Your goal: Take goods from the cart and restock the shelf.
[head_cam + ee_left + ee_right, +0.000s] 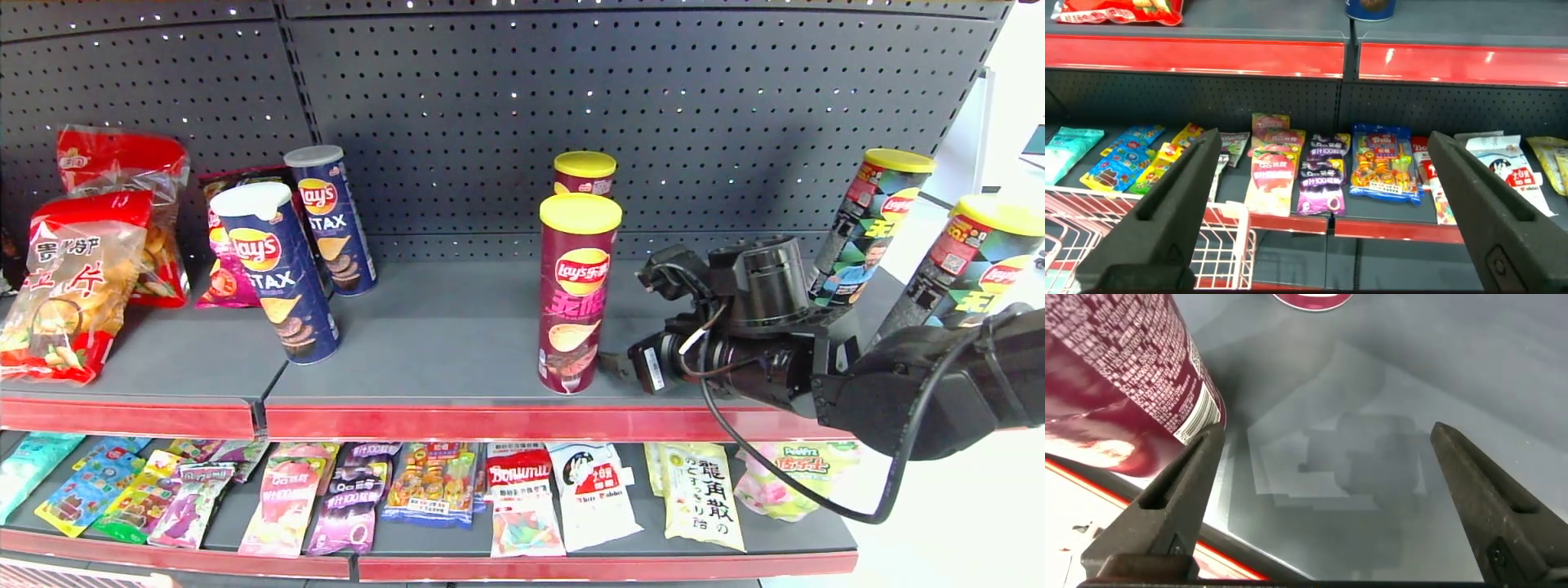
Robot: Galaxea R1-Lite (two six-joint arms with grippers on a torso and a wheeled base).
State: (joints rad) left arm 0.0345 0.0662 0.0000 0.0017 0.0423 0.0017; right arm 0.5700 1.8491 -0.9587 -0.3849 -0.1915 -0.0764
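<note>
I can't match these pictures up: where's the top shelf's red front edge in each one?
Head view: red edge runs under the maroon can, mid-picture.
Left wrist view: the band over the snack packets.
Right wrist view: thin strip beside the maroon can.
Shared landmark: the grey shelf board behind it.

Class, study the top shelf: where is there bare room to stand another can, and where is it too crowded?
Widest bare patch: the shelf between the blue cans and the maroon cans. Right of the maroon cans the open right claw occupies the gap before the patterned cans. The left end is crowded with snack bags.
</note>
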